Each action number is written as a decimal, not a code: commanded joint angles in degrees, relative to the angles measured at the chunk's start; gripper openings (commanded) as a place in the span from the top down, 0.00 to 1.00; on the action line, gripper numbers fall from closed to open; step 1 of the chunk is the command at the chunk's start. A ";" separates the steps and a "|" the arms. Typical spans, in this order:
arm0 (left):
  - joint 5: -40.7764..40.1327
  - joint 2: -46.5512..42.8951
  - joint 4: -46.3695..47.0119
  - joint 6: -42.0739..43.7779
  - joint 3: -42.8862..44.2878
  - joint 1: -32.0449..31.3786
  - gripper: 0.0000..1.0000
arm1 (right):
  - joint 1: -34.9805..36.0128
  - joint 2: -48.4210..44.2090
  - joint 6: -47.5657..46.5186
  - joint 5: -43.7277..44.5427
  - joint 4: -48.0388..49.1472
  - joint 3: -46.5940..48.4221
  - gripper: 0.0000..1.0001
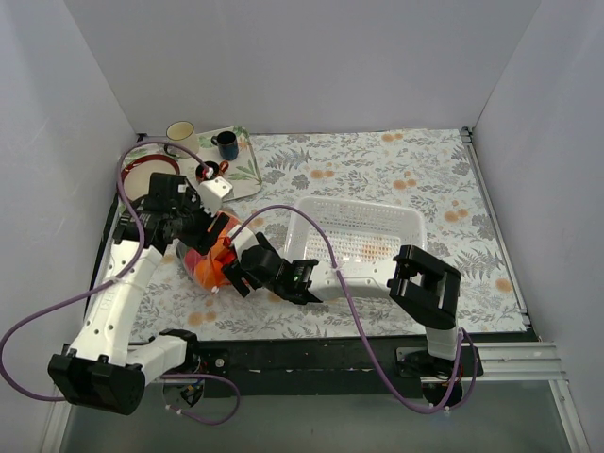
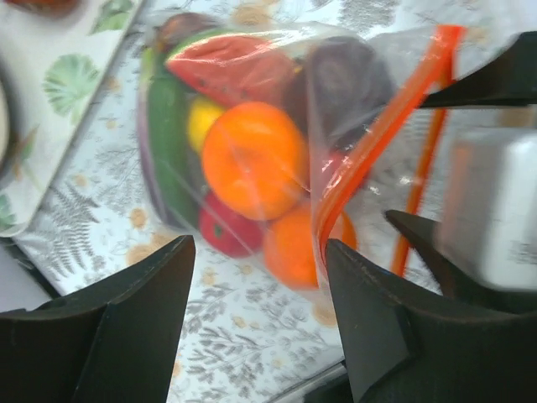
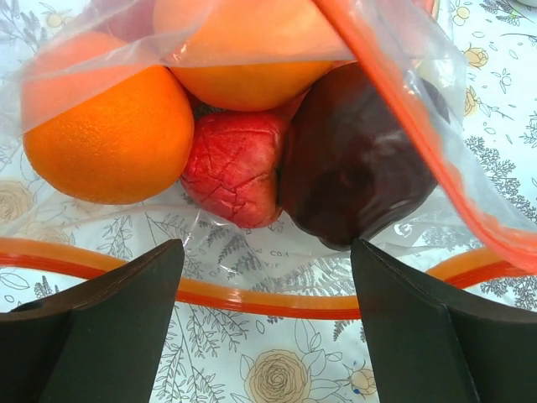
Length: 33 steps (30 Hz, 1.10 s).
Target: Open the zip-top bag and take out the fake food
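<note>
Near left edge, left gripper [image 2: 256, 256] and right gripper [image 3: 267, 256] gape unladen; advise pinching opposite zip-top bag [image 1: 209, 260] lips squarely

White mesh basket [image 1: 354, 209] on floral tablecloth [image 1: 396, 170]; cream mug [image 1: 179, 131], dark mug [image 1: 226, 145], red-rimmed plate [image 1: 137, 175] far left

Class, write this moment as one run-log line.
zip-top bag: mouth parted | fake food: inside | left gripper: open | right gripper: open

- I can read no word, brand, number or sign in any of my three views.
- The clear, crinkly plastic zip-top bag [image 3: 252, 243] may carry faint print toward six o'clock in my right wrist view, too blurred to read.
</note>
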 commanded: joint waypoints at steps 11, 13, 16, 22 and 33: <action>14.31 0.21 -4.04 -4.40 12.76 0.31 0.40 | 0.38 -1.46 1.23 1.50 1.11 0.54 0.11; 3.62 -1.11 3.87 -4.49 7.23 0.48 0.49 | 0.38 -1.55 1.32 1.50 1.20 0.19 0.11; -5.03 -0.68 13.63 -3.97 -1.49 3.02 0.52 | 0.38 -1.28 1.32 1.24 1.46 0.10 0.11; -12.97 6.16 24.28 -6.07 -7.04 5.05 0.54 | 0.38 -0.67 1.32 0.45 2.08 0.72 0.11; -2.53 14.62 21.22 -6.96 -7.12 5.32 0.53 | 0.38 -0.05 1.23 -0.87 4.54 -0.08 0.04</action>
